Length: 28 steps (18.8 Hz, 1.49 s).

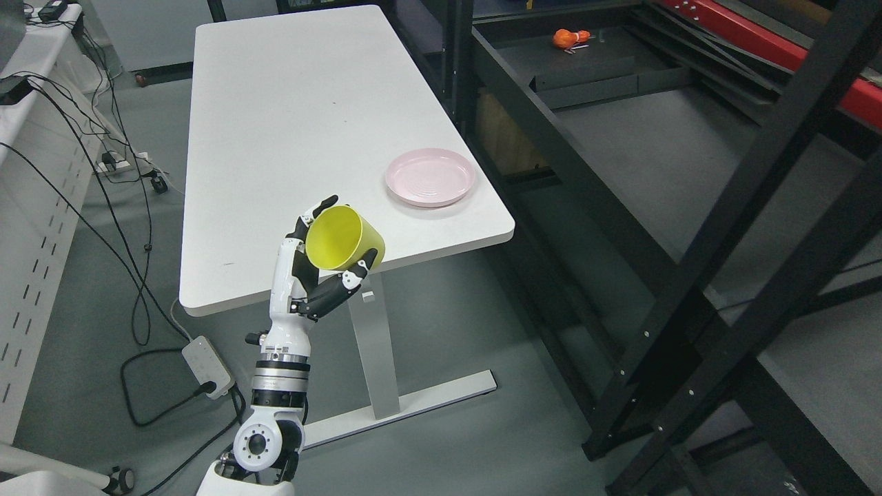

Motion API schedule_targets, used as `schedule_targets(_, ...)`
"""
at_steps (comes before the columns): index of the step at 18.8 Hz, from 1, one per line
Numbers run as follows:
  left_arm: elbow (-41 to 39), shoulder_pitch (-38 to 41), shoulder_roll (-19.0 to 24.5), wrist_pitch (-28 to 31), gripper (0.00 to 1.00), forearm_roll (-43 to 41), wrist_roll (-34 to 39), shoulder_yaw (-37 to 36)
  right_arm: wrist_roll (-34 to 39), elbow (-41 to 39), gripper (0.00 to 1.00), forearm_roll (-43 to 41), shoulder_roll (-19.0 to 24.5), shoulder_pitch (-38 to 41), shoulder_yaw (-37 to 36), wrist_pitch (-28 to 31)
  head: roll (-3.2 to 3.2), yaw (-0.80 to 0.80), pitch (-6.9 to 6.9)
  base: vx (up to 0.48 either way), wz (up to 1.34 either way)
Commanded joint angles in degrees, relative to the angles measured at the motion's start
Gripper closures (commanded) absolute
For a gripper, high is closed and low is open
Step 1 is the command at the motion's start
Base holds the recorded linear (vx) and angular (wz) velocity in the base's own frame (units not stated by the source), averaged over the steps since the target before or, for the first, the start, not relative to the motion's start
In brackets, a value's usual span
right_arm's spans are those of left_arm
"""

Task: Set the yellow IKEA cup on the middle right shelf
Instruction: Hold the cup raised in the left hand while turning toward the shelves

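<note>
Yellow plastic cup is what I see held up in my left hand, above the near edge of the white table. I see the dark fingers curled under and around the cup wall, and other fingertips show behind its rim on the upper left, so the grasp is closed on it. The cup is tilted, with its open mouth turned toward the camera and to the lower left; it looks empty inside. My left arm comes up from the bottom edge, left of the middle. My right arm I do not see anywhere.

On the table, near its right corner, lies a pink plate, well apart from the cup. To the right stands the black metal shelf rack with grey boards; the cup is not on any of them. On a far board lies a small orange object, too small for me to identify. On the floor at left I see black cables and a white power strip.
</note>
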Motion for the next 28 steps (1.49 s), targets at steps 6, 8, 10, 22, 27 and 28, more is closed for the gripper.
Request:
schedule_targets(6, -0.5, -0.1, 1.0, 0.0, 1.0, 0.0, 0.0, 0.0, 0.0, 0.0, 0.01, -1.4, -1.0, 0.8, 1.0, 0.0, 0.0, 0.0, 0.0, -0.233, -0.31)
schedule_targets(8, -0.5, -0.2, 1.0, 0.0, 1.0, 0.0, 0.0, 0.0, 0.0, 0.0, 0.01, -1.4, -1.0, 0.8, 1.0, 0.0, 0.0, 0.0, 0.0, -0.273, -0.38)
schedule_targets(10, -0.5, -0.2, 1.0, 0.0, 1.0, 0.0, 0.0, -0.2, 0.0, 0.0, 0.01, -1.4, -1.0, 0.8, 1.0, 0.0, 0.0, 0.0, 0.0, -0.232, -0.45)
schedule_targets(22, -0.5, -0.5, 1.0, 0.0, 1.0, 0.0, 0.0, -1.2, 0.0, 0.0, 0.01, -1.4, -1.0, 0.8, 1.0, 0.0, 0.0, 0.0, 0.0, -0.156, -0.65)
schedule_targets(27, -0.5, -0.9, 1.0, 0.0, 1.0, 0.1, 0.0, -1.3, 0.0, 0.0, 0.01, -1.4, -1.0, 0.8, 1.0, 0.0, 0.0, 0.0, 0.0, -0.047, -0.53)
schedule_targets(28, -0.6, -0.9, 1.0, 0.0, 1.0, 0.1, 0.0, -1.3, 0.0, 0.0, 0.01, -1.4, -1.0, 0.8, 1.0, 0.0, 0.0, 0.0, 0.0, -0.039, -0.51)
